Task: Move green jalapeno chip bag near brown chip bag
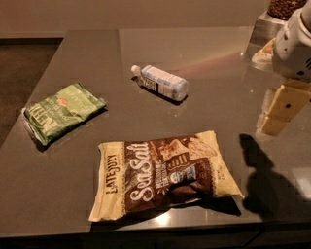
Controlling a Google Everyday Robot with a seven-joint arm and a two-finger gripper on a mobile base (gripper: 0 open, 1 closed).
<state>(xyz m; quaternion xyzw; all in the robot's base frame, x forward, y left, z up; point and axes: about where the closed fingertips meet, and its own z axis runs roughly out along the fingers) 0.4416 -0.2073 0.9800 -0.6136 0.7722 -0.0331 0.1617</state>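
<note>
The green jalapeno chip bag [62, 112] lies flat on the left of the dark table, its short end toward the left edge. The brown chip bag [163, 174] lies flat near the front edge, with cream ends and "Sea Salt" lettering. The two bags lie apart, with a strip of bare table between them. My gripper [273, 126] hangs above the table at the far right. It is right of the brown bag and far from the green bag, and it holds nothing that I can see. Its shadow falls on the table below it.
A clear plastic bottle with a white label [160, 82] lies on its side in the middle back of the table [204, 53]. A container with dark contents [284, 9] stands at the back right corner. The table's left and front edges are close to the bags.
</note>
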